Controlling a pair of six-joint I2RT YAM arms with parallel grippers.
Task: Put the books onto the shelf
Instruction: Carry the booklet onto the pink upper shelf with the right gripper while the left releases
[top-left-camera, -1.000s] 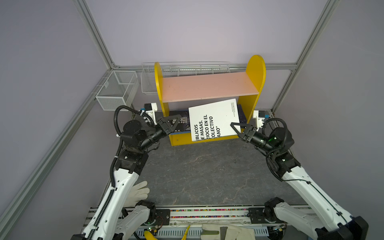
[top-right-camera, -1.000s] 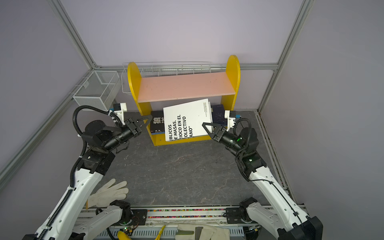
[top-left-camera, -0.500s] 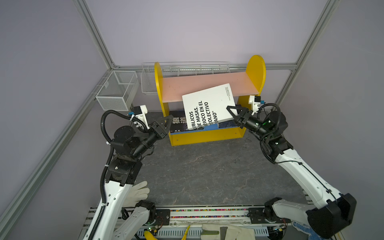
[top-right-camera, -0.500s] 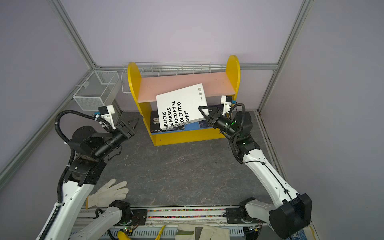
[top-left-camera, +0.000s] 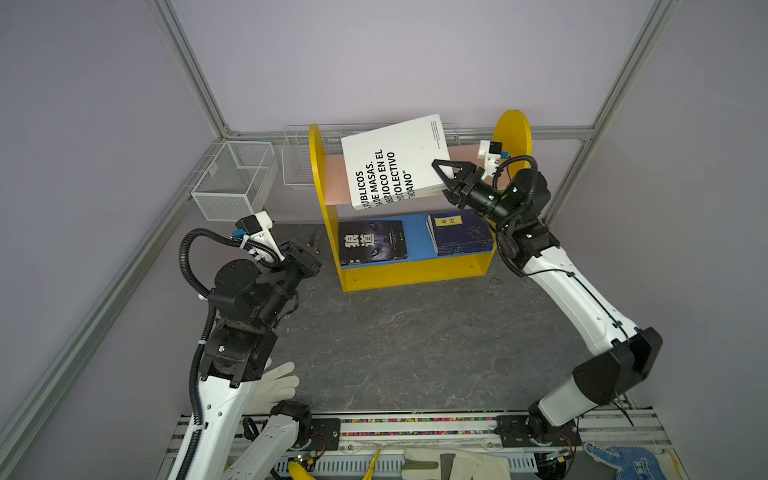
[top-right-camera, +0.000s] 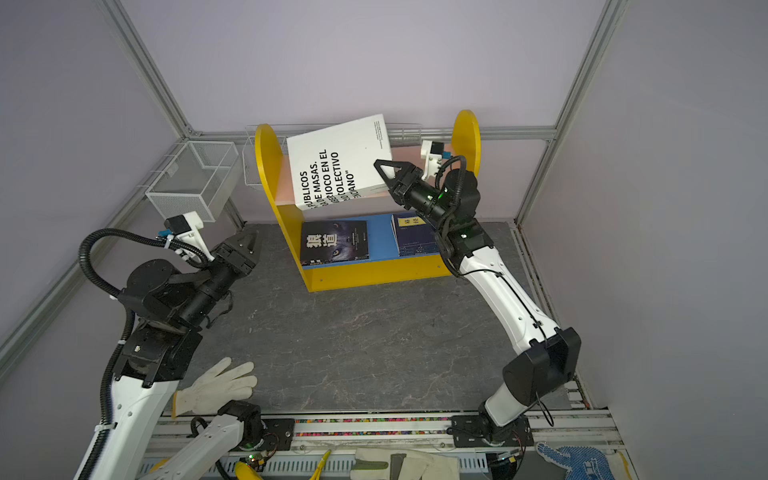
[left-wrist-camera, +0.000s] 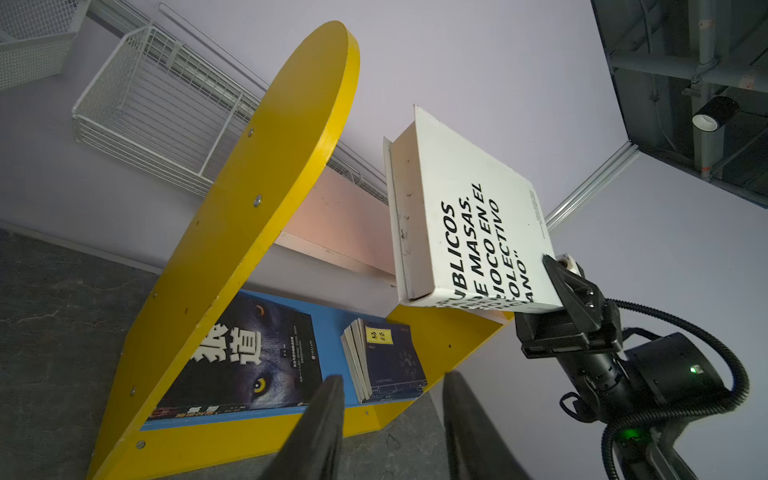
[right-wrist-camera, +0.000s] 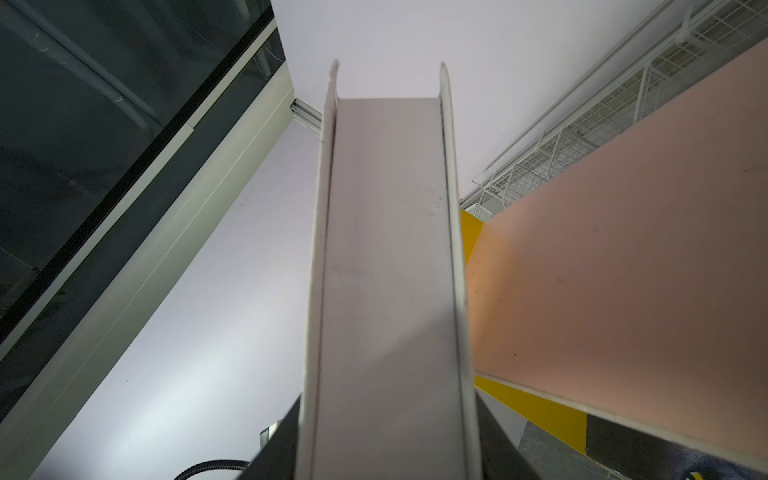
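Jaws of your right gripper (top-left-camera: 441, 174) are clamped on one edge of the large white book (top-left-camera: 395, 162), held tilted over the pink upper board (top-left-camera: 336, 185) of the shelf (top-left-camera: 318, 166) — contact with that board can't be judged. Below, the wolf-eye book (top-left-camera: 372, 247) and the navy books (top-left-camera: 459, 235) lie flat on the blue lower board (top-left-camera: 417, 241). Your left gripper (left-wrist-camera: 395, 415) hangs empty, fingers apart, over the table (top-left-camera: 415, 340) beside the shelf.

robotics lab test cell: plain lilac walls (top-left-camera: 374, 54) in an aluminium frame (top-left-camera: 189, 70), two robot arms (top-left-camera: 577, 301) mounted on a rail (top-left-camera: 415, 428).
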